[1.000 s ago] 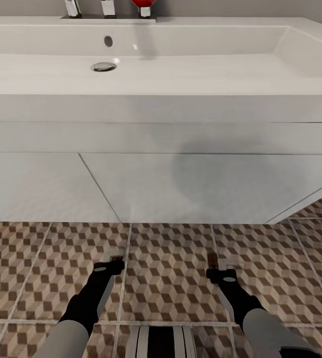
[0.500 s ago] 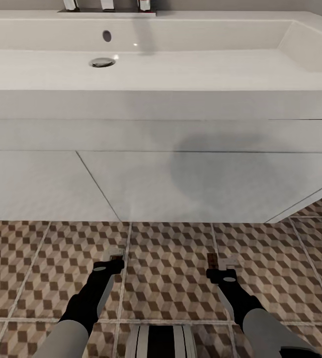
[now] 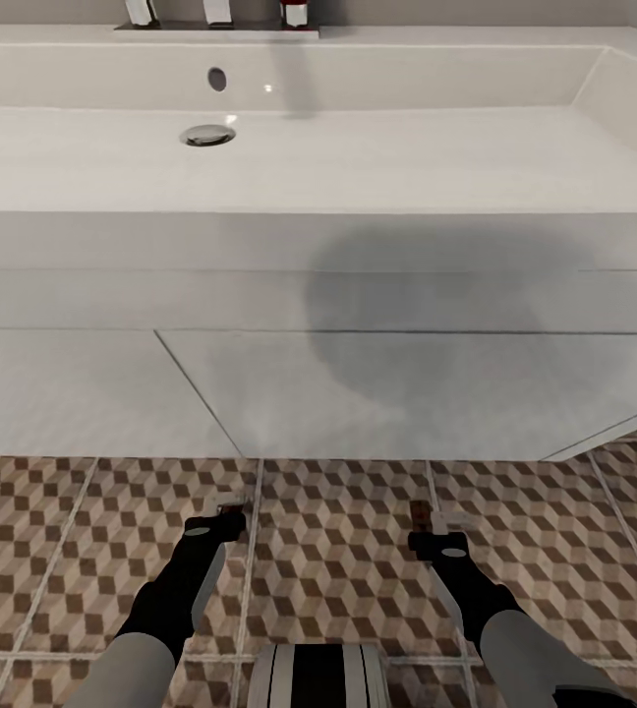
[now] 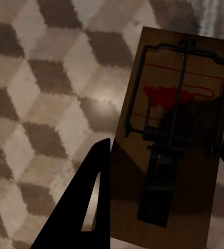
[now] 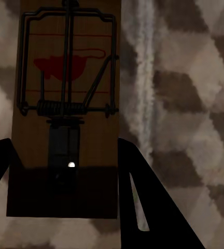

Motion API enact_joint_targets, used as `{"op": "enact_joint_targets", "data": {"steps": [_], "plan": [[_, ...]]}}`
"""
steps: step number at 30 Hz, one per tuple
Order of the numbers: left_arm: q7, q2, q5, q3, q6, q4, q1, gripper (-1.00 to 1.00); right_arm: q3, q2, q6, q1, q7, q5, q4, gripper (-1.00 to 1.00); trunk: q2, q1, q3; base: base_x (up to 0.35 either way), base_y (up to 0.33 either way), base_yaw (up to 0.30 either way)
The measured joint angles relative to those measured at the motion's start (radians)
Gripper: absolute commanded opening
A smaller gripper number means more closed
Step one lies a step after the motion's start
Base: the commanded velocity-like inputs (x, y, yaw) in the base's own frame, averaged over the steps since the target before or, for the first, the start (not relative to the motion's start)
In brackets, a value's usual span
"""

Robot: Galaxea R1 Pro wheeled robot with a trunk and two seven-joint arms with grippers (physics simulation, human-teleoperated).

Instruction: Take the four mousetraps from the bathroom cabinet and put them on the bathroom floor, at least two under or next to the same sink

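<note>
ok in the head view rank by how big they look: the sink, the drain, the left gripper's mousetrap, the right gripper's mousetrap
1. the sink, by far the largest.
2. the drain.
3. tie: the left gripper's mousetrap and the right gripper's mousetrap. Both are tiny slivers past the fingertips, too alike to rank, and the drain sits at a different distance from the camera.

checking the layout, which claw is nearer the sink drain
Left. The left claw sits almost straight below the drain in the head view, holding a mousetrap; the right claw is well off to the right with its own.
</note>
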State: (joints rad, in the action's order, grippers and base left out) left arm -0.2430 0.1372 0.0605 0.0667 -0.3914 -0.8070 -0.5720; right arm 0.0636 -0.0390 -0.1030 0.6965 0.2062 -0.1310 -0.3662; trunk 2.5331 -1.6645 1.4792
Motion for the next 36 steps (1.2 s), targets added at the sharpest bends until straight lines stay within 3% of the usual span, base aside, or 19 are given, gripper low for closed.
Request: {"op": "enact_joint_targets", "data": {"steps": [11, 23, 36], "plan": [[0.0, 0.001, -0.001, 0.0, 0.001, 0.0, 0.0, -1.0, 0.0, 0.0, 0.0, 0.0, 0.0, 0.0, 0.0, -1.0, 0.0, 0.0, 0.0, 0.019, 0.001, 0.0], [0.0, 0.0, 0.0, 0.0, 0.002, 0.0, 0.0, -1.0, 0.0, 0.0, 0.0, 0.0, 0.0, 0.0, 0.0, -1.0, 0.0, 0.0, 0.0, 0.216, 0.0, 0.0], [0.0, 0.001, -0.001, 0.0, 0.002, 0.0, 0.0, -1.0, -0.001, 0.0, 0.0, 0.0, -0.001, 0.0, -0.001, -1.0, 0.0, 0.0, 0.0, 0.019, 0.0, 0.0]]}}
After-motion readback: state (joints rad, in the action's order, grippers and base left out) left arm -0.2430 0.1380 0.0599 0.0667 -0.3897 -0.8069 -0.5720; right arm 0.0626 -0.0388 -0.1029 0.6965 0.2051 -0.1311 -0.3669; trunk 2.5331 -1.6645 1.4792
